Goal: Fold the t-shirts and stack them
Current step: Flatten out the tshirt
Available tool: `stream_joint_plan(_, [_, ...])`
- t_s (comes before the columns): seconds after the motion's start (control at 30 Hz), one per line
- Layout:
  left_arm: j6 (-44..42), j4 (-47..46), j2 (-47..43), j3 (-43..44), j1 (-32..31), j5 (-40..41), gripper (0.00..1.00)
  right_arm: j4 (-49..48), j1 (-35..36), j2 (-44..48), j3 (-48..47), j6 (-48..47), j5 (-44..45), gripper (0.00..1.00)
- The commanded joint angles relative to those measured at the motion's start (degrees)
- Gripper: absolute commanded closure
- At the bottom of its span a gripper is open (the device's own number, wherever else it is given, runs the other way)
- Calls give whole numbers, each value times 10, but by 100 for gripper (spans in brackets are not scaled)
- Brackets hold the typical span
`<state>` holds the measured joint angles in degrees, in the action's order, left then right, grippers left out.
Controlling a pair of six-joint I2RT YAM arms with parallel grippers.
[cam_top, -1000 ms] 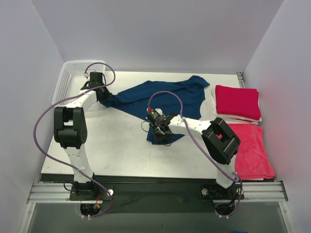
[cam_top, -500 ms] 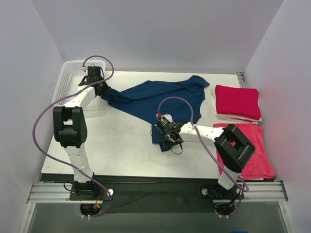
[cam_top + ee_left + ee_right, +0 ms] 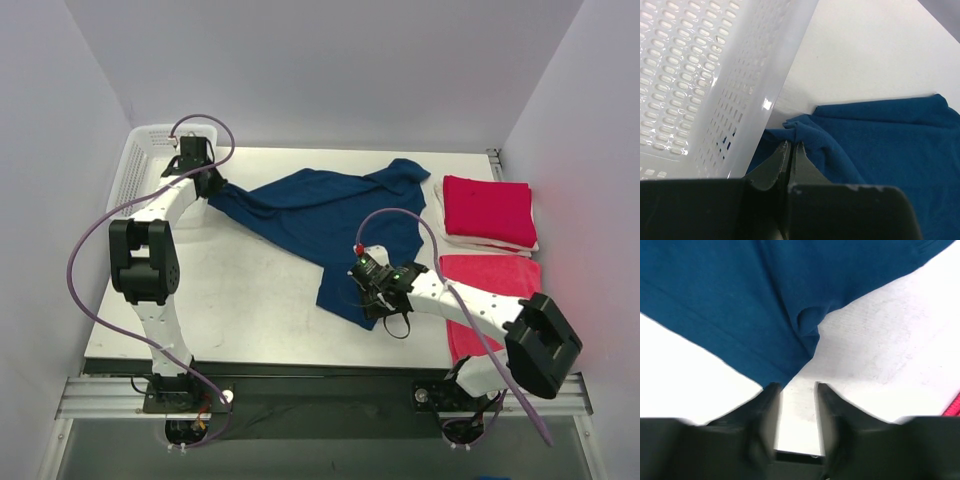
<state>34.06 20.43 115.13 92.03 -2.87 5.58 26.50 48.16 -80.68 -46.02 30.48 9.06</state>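
One limp, light navy shirt (image 3: 320,205) lies spread on the bench (image 3: 240,300), its left corner pinched in my left hand (image 3: 790,146) by the basket (image 3: 700,75), my right hand (image 3: 796,390) narrowly parted and empty at the near hem, where I'd take hold.

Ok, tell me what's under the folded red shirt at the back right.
Under the folded red shirt a pale folded layer shows along its near and left edges. The rest is covered, so what it is stays unclear.

I've got basket (image 3: 140,170) back-L on counter (image 3: 230,300), spread tee (image 3: 320,205) mid, its L corner beside basket; folded tee stack (image 3: 488,208) back-R, flat tee (image 3: 490,272) in front of it.
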Motion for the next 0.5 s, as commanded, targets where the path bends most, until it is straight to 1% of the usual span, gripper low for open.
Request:
stream_joint_plan(0.0, [-4, -7, -5, 14, 5, 5, 100, 32, 10, 46, -14, 8, 31, 59])
stream_joint_plan(0.1, [-4, -9, -10, 8, 4, 6, 100, 32, 9, 47, -16, 13, 29, 53])
stream_joint_plan(0.13, [-4, -8, -11, 6, 5, 6, 100, 32, 10, 43, -14, 15, 28, 53])
stream_joint_plan(0.37, [-6, -10, -18, -4, 5, 5, 100, 5, 17, 14, 8, 30, 2, 52])
stream_joint_plan(0.47, [-5, -10, -18, -6, 4, 6, 100, -19, 17, 5, 23, 31, -11, 53])
